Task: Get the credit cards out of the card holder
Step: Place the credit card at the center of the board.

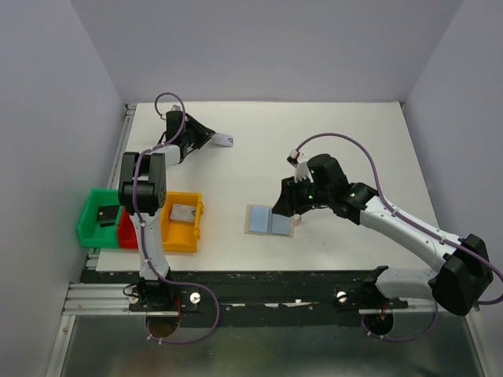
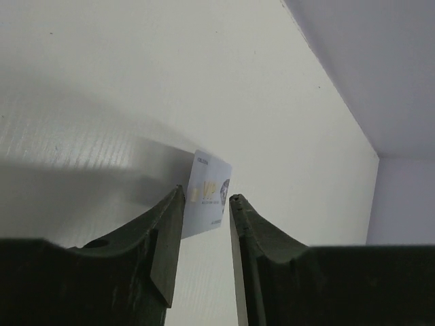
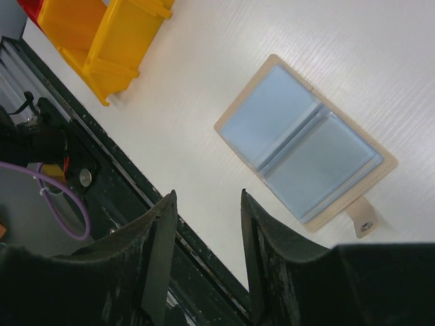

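Note:
The card holder (image 1: 269, 220) lies open and flat on the table, two light-blue panels up, with a tan border and a snap tab; it also shows in the right wrist view (image 3: 306, 153). My right gripper (image 1: 281, 206) hovers at its far right edge, open and empty (image 3: 208, 193). My left gripper (image 1: 211, 140) is far back left, low over the table, jaws apart (image 2: 207, 193). A silvery-white credit card (image 2: 211, 187) with gold print is falling, tilted, just beyond its fingertips (image 1: 225, 140). A greyish card (image 1: 182, 212) lies in the yellow bin and a black card (image 1: 104, 214) in the green bin.
Green (image 1: 88, 224), red (image 1: 126, 234) and yellow (image 1: 193, 228) bins stand in a row at the front left; the yellow bin also shows in the right wrist view (image 3: 109, 41). Walls enclose the table at the back and on both sides. The table's front edge has a black rail (image 1: 259, 276).

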Controlling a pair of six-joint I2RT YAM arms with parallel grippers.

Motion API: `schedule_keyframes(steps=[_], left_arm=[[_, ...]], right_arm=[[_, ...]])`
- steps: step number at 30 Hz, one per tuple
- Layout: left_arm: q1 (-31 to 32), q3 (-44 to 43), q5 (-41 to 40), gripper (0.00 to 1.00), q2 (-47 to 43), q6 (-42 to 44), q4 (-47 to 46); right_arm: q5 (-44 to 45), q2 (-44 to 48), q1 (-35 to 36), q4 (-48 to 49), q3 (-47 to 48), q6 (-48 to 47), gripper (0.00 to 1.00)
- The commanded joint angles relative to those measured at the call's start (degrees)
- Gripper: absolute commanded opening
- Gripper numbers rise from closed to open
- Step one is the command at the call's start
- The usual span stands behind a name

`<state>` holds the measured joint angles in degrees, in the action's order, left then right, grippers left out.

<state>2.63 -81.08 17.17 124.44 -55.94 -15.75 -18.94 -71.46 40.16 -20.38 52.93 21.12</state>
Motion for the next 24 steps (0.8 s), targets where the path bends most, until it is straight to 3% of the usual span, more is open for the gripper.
schedule_keyframes(steps=[1,16,21,24], left_arm=[[-1.2,0.4,0.8,0.46,-0.9,1.1,2.1],[-4.8,0.0,-4.3,0.66,-8.2,6.5,10.1],[-4.6,4.7,-7.0,0.69,-15.6,7.0,10.2],[-1.2,10.9,-10.8,0.72,-24.0,8.4,10.4]], right_arm=[[-0.2,0.0,-0.1,0.2,1.0,0.4,0.50],[4.7,2.1,-0.2,-1.3,-0.3,0.2,0.50],[12.3,3.2,0.0,-2.9,-0.8,1.8,0.52],[18.7,3.6,-0.2,-3.6,-2.0,4.1,0.55]])
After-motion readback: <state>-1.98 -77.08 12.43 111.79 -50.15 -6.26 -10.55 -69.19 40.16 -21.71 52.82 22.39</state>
